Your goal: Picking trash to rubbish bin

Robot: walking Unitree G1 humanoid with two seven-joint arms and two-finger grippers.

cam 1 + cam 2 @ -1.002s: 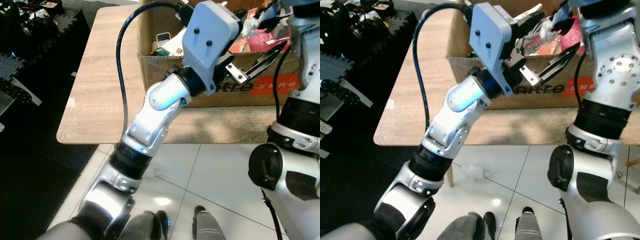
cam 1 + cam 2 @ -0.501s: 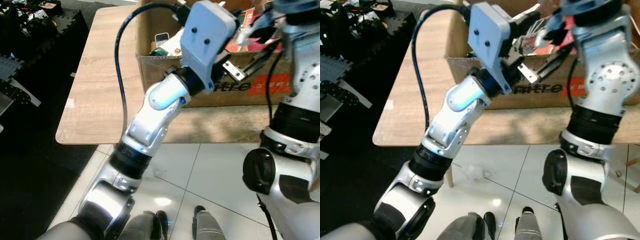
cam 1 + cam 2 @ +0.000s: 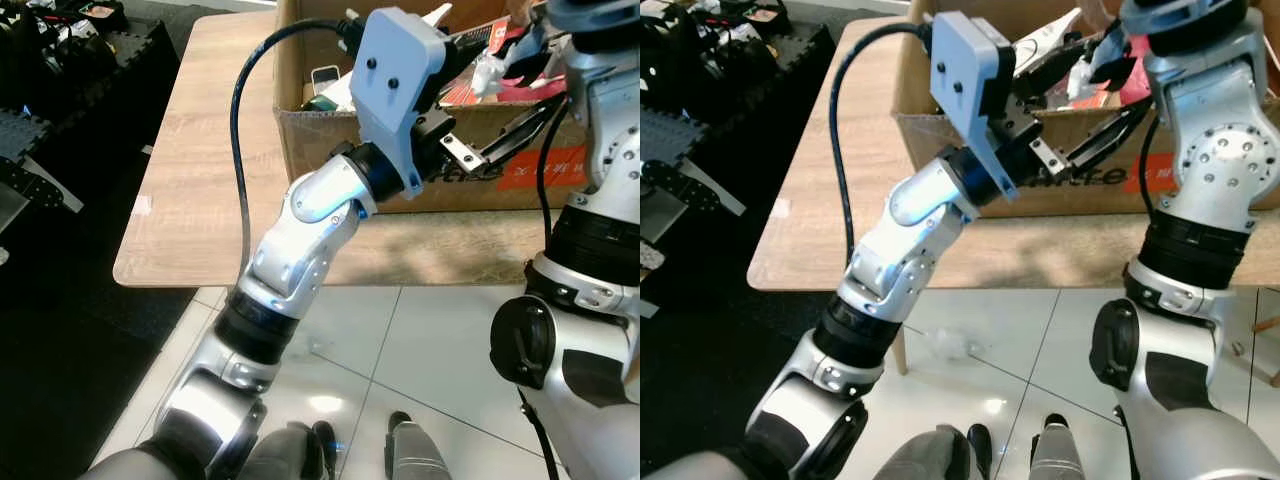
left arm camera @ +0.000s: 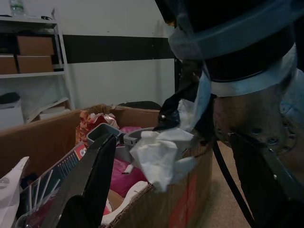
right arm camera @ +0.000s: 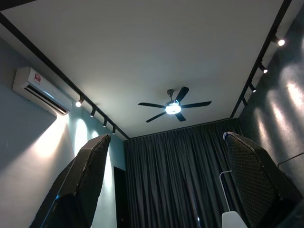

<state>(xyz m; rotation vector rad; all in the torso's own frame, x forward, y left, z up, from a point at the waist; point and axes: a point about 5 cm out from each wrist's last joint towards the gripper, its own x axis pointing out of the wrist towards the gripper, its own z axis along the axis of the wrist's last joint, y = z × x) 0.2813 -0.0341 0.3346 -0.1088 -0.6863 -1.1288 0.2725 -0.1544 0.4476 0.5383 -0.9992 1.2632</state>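
A cardboard box (image 3: 320,140) full of wrappers and paper stands on a wooden table (image 3: 200,180) and serves as the bin. My left gripper (image 4: 175,190) is raised at the box's near wall, open, with a crumpled white tissue between its fingers (image 3: 505,130). The tissue (image 4: 161,156) hangs in front of my right arm (image 3: 600,150) over the box's rim; what holds it I cannot tell. My right gripper (image 5: 166,190) points up at the ceiling, open and empty. A small crumpled clear wrapper (image 3: 955,345) lies on the white tile floor under the table's edge.
Black foam mats and dark equipment (image 3: 60,60) fill the floor to the left of the table. A black cable (image 3: 240,120) loops from my left wrist. White tiles (image 3: 430,340) lie between my feet and the table.
My right arm has shifted left, closer over the box. My left wrist has turned and dropped slightly, its fingers still aimed along the box front. The view moved a little.
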